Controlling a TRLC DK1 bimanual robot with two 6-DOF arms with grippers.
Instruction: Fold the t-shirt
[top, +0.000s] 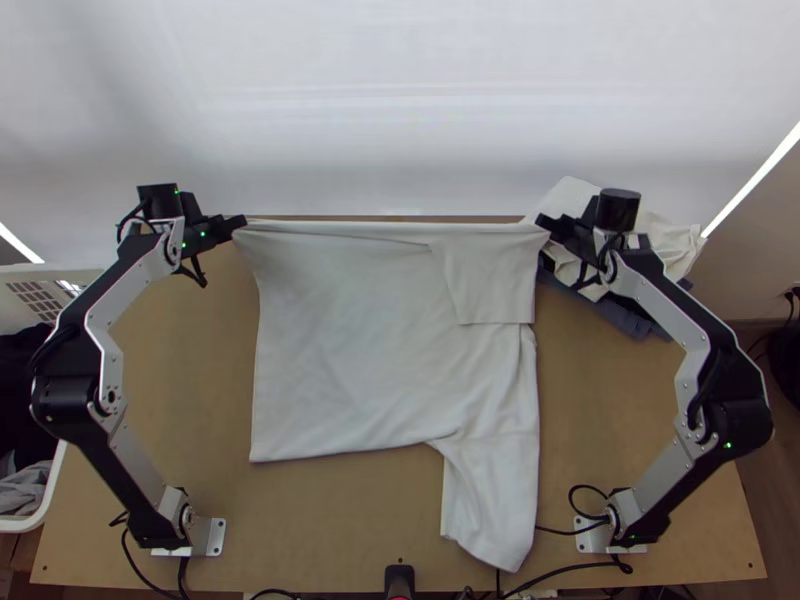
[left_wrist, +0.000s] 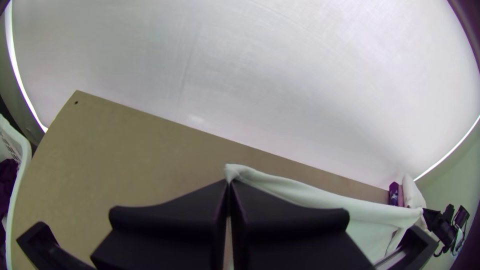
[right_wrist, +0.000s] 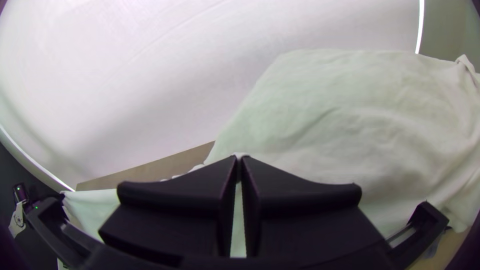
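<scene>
Both arms bowed outward | left gripper (top: 240, 222): closed, t-shirt (top: 340, 340) corner pinched | right gripper (top: 542, 222): closed, opposite corner pinched | t-shirt: edge stretched between grippers, body spread nearward

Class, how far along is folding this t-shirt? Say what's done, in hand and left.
Seemingly done: the t-shirt lies mostly spread, one flap laid over it. In hand: left gripper and right gripper pinch opposite ends of its taut far edge. Left, probably: tucking in the near sleeve, which sticks out, and folding the broad body.
</scene>
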